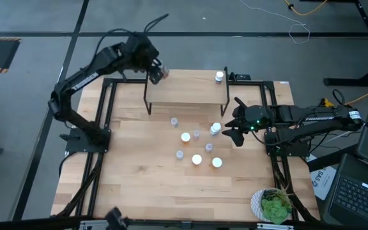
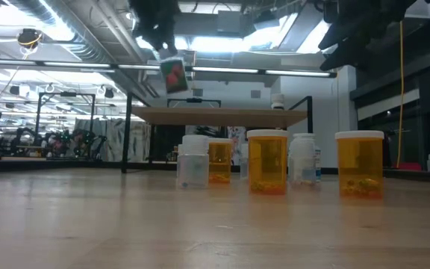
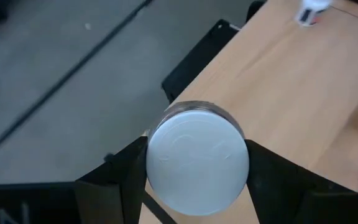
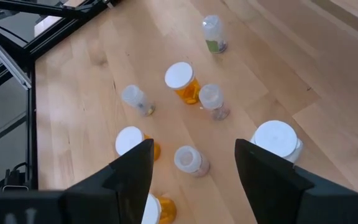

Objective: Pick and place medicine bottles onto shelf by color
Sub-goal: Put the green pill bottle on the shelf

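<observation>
My left gripper (image 1: 157, 71) is shut on a white-capped medicine bottle (image 3: 197, 163) with a red and green label (image 2: 174, 75). It holds the bottle in the air over the far left corner of the shelf (image 1: 187, 93). One white-capped bottle (image 1: 220, 76) stands on the shelf's far right corner. Several medicine bottles stand on the table in front of the shelf: orange ones (image 1: 197, 160) with white caps, small clear ones (image 1: 174, 121) and a white one (image 1: 215, 129). My right gripper (image 1: 230, 126) hovers open just right of the white one, touching nothing. My left gripper pinches the bottle between its two fingers (image 3: 132, 180), one on each side of the round body just under the cap (image 3: 166, 118). The fingers slant down toward the shelf. The bottle is lifted clear of shelf and table and hangs slightly tilted in the low view.
A green plant in a white pot (image 1: 273, 204) stands at the table's near right corner. The shelf top (image 3: 291, 93) is bare between its two far corners. Black frame rails (image 1: 107, 115) run along the table's left and right sides.
</observation>
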